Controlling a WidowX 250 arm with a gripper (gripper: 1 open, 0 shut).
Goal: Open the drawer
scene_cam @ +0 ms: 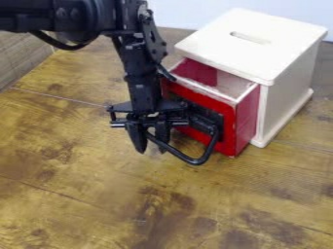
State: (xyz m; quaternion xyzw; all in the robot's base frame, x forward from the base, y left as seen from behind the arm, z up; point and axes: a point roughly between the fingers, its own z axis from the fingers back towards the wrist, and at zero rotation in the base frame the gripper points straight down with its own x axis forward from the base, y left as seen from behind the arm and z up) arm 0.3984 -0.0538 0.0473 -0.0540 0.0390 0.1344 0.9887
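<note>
setting: worn wooden tabletop (92, 199) w/ dark stains & scratches, seen from above at an angle; grey wall strip at top.
cabinet: pale wooden cabinet (267, 53), upper right, narrow slot in its top face.
drawer: red box-shaped drawer (215, 97), sticks partway out of the cabinet's left front; pale wood visible inside, top open to view.
drawer front: black plate on the red face, large black loop handle (196, 148) juts toward the camera & down-left, low over the table.
arm: black robot arm (130, 58) comes in from top left, runs down in front of the drawer's left corner, hides part of the red side.
gripper: gripper (146, 138) points down at the table, fingers partly closed at the left end of the loop handle; looks clamped on the handle bar, exact contact hard to see, black on black.
in the way: arm & gripper cover the handle's left part; table around is bare wood.
cables: black hoses bunched along the arm at top left.
writing: no readable text or logos.
</note>
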